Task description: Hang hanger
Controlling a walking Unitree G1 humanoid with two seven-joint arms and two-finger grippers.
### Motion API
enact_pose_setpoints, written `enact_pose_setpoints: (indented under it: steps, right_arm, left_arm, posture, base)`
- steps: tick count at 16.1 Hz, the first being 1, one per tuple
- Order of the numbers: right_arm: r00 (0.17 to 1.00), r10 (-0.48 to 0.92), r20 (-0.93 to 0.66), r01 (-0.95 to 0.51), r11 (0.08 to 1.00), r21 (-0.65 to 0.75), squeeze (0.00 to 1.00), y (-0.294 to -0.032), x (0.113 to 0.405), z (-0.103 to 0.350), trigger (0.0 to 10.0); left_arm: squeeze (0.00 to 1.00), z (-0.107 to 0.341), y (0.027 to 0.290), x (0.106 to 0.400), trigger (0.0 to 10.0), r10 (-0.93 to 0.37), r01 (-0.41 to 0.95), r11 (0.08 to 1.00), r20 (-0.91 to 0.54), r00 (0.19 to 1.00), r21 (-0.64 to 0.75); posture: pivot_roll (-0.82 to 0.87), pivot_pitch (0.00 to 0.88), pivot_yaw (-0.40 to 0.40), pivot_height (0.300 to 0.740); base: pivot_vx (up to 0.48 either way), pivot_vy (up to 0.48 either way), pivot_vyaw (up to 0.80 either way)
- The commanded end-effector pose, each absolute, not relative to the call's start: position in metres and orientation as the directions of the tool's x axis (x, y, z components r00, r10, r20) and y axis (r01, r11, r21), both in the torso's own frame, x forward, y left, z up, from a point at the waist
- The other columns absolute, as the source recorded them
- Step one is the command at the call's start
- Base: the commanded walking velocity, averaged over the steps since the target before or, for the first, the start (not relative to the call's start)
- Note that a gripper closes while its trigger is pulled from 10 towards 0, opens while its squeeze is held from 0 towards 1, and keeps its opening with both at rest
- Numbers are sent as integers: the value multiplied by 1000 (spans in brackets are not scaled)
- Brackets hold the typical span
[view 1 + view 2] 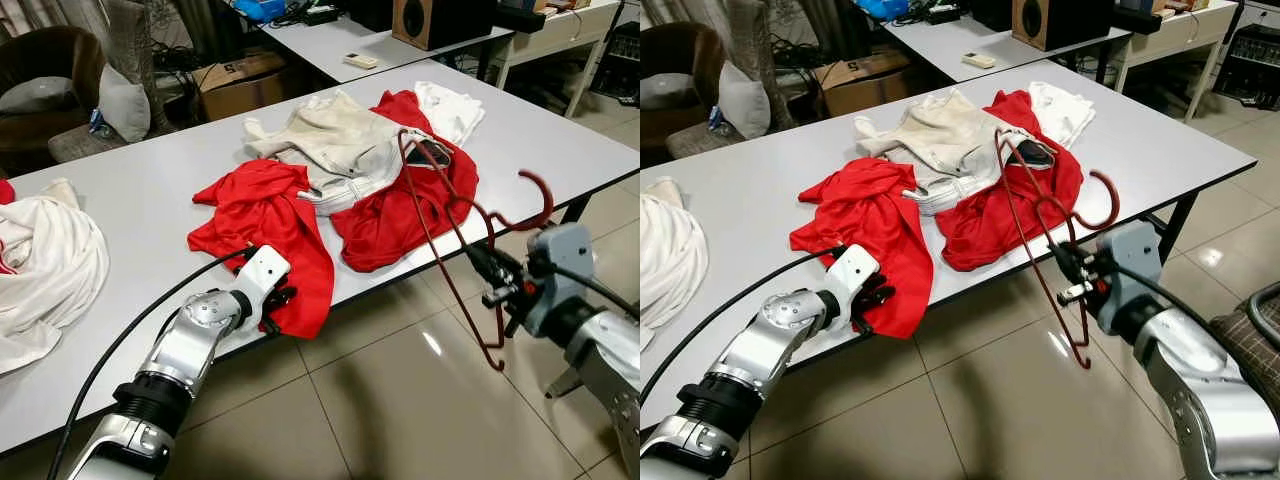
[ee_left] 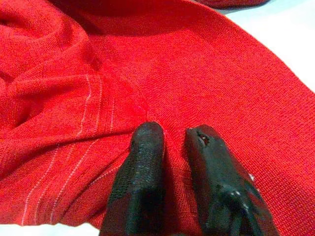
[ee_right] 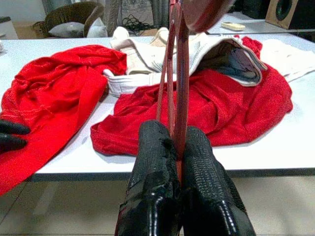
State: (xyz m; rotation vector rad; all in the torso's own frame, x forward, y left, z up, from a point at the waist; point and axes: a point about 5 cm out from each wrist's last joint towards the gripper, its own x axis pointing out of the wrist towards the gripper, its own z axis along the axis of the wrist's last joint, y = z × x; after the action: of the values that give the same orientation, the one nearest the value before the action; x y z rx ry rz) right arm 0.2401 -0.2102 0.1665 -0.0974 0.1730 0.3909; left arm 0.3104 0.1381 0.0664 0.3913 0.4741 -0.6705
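A dark red wire hanger (image 1: 547, 200) stands upright just off the table's front edge, with my right gripper (image 1: 480, 260) shut on its lower frame; the right wrist view shows the fingers (image 3: 155, 142) clamped on the wire. A red garment (image 1: 265, 220) droops over the front edge of the grey table (image 1: 130, 190). My left gripper (image 1: 278, 298) is at its hanging hem, and the left wrist view shows the two fingers (image 2: 145, 147) apart over the red cloth. A second red garment (image 1: 395, 215) lies under the hanger's far end.
A cream garment (image 1: 335, 140) and a white one (image 1: 450, 108) lie behind the red ones. A white cloth heap (image 1: 45, 265) is at the table's left. A second table (image 1: 330, 40) with a speaker (image 1: 430, 20), a cardboard box (image 1: 240, 85) and an armchair (image 1: 40, 70) stand behind. Tiled floor (image 1: 400, 400) lies below.
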Motion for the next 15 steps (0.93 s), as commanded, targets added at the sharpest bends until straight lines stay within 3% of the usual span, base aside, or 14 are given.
enact_pose_setpoints:
  steps: [1,6,10,15]
  right_arm:
    - [909,376,-181,-392,917,-66,0,-207,241,165,10000]
    - [903,392,-178,-407,912,-56,0,-200,244,165,10000]
    - [909,381,-172,-393,919,-39,0,-201,243,165,10000]
    - [910,379,-168,-389,921,-25,0,-200,243,164,10000]
  left_arm:
    - [0,42,150,297,0,-444,677,718,-645,622,158]
    - [0,40,152,293,0,-453,662,740,-638,623,122]
    - [0,61,153,299,0,-539,577,813,-475,695,-78]
    - [0,107,154,313,0,-605,540,789,-216,766,-292]
  posture:
    - [-189,0,105,740]
    - [-187,0,101,740]
    - [-188,0,109,740]
    - [-183,0,106,740]
  base:
    - [0,0,0]
    - [0,0,0]
    - [0,0,0]
    - [0,0,0]
